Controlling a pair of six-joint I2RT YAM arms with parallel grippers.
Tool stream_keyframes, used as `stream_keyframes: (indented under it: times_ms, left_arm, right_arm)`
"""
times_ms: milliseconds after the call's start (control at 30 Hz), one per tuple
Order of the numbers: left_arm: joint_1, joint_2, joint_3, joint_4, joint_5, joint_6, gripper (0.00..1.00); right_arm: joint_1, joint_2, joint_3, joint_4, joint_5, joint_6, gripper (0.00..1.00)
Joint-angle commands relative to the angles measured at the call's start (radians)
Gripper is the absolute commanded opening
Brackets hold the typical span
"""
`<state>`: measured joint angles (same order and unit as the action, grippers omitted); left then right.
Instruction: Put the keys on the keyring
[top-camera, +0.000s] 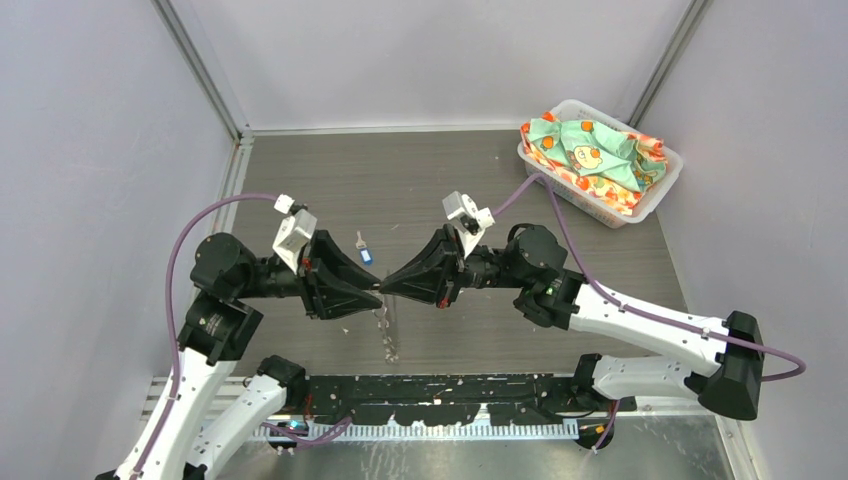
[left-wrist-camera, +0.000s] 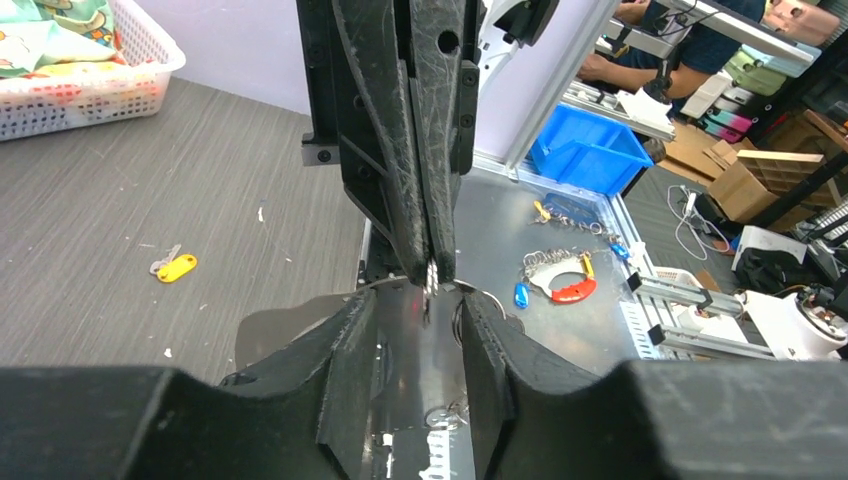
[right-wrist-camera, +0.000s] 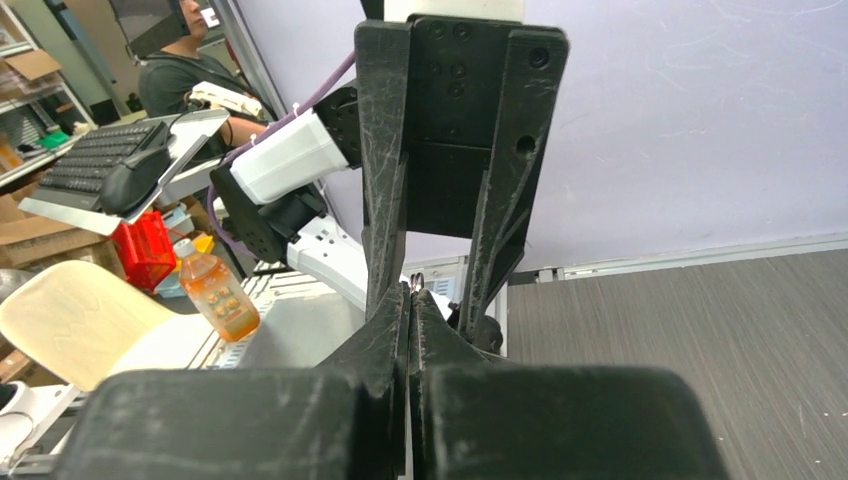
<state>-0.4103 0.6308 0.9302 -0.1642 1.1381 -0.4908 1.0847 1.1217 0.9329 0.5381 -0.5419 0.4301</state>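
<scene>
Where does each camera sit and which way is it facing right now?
Top external: above and behind the robot, looking down on the table; left arm, right arm show, left gripper and right gripper tip to tip.
Left wrist: on the left arm, facing the right gripper, shut on the keyring; own fingers at the bottom.
Right wrist: on the right arm, facing the open left gripper and the wall; own shut fingers at the bottom.
Shared: top and left wrist both show the basket.
</scene>
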Motion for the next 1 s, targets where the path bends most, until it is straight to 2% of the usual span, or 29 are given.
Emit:
stream_keyframes:
  times_ms: [0, 100, 133, 200, 233, 267, 533, 600, 700, 800, 867, 967]
  left_arm:
    - [0.002, -0.006, 0.023, 0.037, -0.042, 0.009, 0.40]
    - [0.002, -0.009, 0.022, 0.032, -0.034, 0.018, 0.40]
    - [0.002, -0.010, 0.022, 0.032, -0.028, 0.022, 0.37]
    - [0.002, -0.008, 0.021, 0.037, -0.010, 0.030, 0.13]
    - [0.002, -0.007, 0.019, 0.041, 0.005, 0.032, 0.04]
    - [0.002, -0.008, 0.017, 0.043, 0.018, 0.038, 0.01]
    - [0.002, -0.025, 0.010, -0.023, 0.039, 0.115, 0.00]
    - [0.002, -0.022, 0.020, -0.062, 0.059, 0.159, 0.00]
    - [0.002, -0.019, 0.046, -0.179, 0.076, 0.285, 0.00]
    - [0.002, -0.009, 0.079, -0.343, 0.082, 0.475, 0.00]
    - [0.002, -0.002, 0.104, -0.431, 0.075, 0.590, 0.00]
    - [0.002, 0.011, 0.126, -0.491, 0.068, 0.667, 0.00]
  right_arm:
    - [0.009, 0.004, 0.031, 0.044, -0.064, 0.024, 0.01]
    - [0.008, 0.006, 0.029, 0.046, -0.068, 0.022, 0.01]
    - [0.008, 0.007, 0.029, 0.049, -0.070, 0.021, 0.01]
    - [0.008, 0.007, 0.029, 0.054, -0.073, 0.021, 0.01]
    - [0.009, 0.005, 0.028, 0.055, -0.074, 0.021, 0.01]
    - [0.008, 0.004, 0.026, 0.057, -0.074, 0.020, 0.01]
    - [0.008, -0.027, 0.022, 0.011, -0.045, -0.003, 0.01]
    - [0.008, -0.034, 0.058, -0.094, -0.035, -0.034, 0.09]
    - [0.009, -0.038, 0.168, -0.353, -0.020, -0.118, 0.26]
    - [0.009, -0.002, 0.323, -0.705, -0.008, -0.239, 0.34]
    - [0.009, 0.027, 0.417, -0.873, 0.002, -0.315, 0.40]
    - [0.010, 0.075, 0.538, -1.043, 0.025, -0.408, 0.41]
